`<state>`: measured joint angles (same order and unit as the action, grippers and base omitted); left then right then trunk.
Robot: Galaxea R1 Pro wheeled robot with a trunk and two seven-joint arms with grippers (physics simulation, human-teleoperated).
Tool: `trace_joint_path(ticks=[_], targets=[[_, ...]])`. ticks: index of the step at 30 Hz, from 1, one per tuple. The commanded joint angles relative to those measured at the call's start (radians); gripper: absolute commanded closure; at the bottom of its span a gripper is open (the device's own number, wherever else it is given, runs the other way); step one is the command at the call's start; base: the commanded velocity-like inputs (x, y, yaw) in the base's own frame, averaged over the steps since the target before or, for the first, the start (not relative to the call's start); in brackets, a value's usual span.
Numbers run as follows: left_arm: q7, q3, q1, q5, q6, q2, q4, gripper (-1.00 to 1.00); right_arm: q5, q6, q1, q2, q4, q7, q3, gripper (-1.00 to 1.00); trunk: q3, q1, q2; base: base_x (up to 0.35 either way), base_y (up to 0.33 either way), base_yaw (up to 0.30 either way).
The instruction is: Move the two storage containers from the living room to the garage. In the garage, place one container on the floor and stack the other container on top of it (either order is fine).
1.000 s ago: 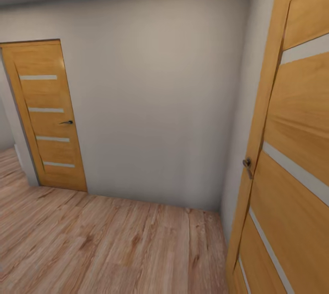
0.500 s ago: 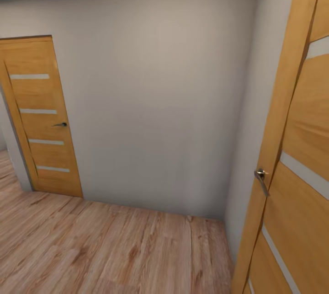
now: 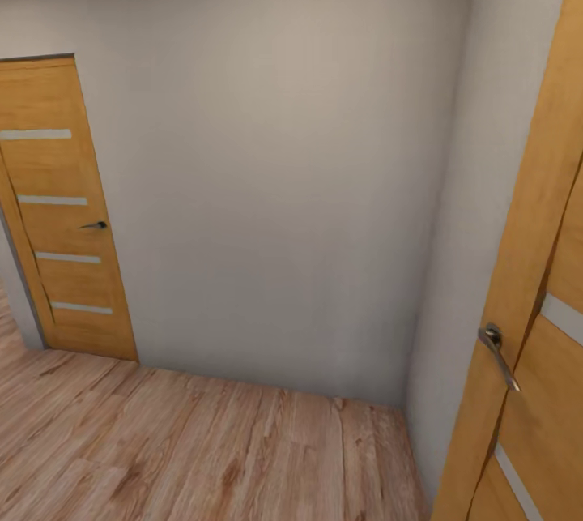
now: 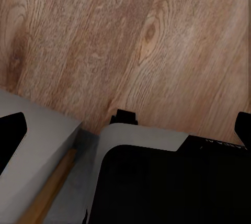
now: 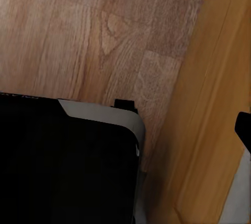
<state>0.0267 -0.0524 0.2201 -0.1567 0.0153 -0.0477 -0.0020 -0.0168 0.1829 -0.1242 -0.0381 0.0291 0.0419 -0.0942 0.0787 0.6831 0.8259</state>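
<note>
In the left wrist view the left hand shows as two dark fingertips at opposite edges, spread wide with nothing between them. Beneath it lie the robot's black, grey-rimmed base and light wood plank floor. In the right wrist view only one dark fingertip of the right hand shows, so I cannot tell how wide that hand stands; close beside the base there runs an orange wooden door face. The head view adds the surroundings: a plain grey-white wall far ahead, a closed orange wooden door with pale stripes at far left, a near right orange door with a metal lever handle. Open floor stretches left and forward. The red-orange storage containers are not seen here.
</note>
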Motion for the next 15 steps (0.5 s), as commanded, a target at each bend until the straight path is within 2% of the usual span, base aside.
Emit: trace_joint_path(ticks=[1, 15], targets=[[0.001, -0.005, 0.001, -0.004, 0.002, 0.000, 0.000, -1.00, -0.003, 0.006, -0.002, 0.000, 0.003, 0.001, -0.007, -1.00, 0.002, 0.001, 0.001, 0.322, 0.000, 0.000], [0.001, -0.004, 0.001, -0.004, 0.002, 0.000, 0.000, -1.00, -0.005, 0.006, -0.002, 0.004, 0.003, 0.001, -0.008, -1.00, 0.002, 0.001, 0.001, 0.322, 0.000, 0.012]])
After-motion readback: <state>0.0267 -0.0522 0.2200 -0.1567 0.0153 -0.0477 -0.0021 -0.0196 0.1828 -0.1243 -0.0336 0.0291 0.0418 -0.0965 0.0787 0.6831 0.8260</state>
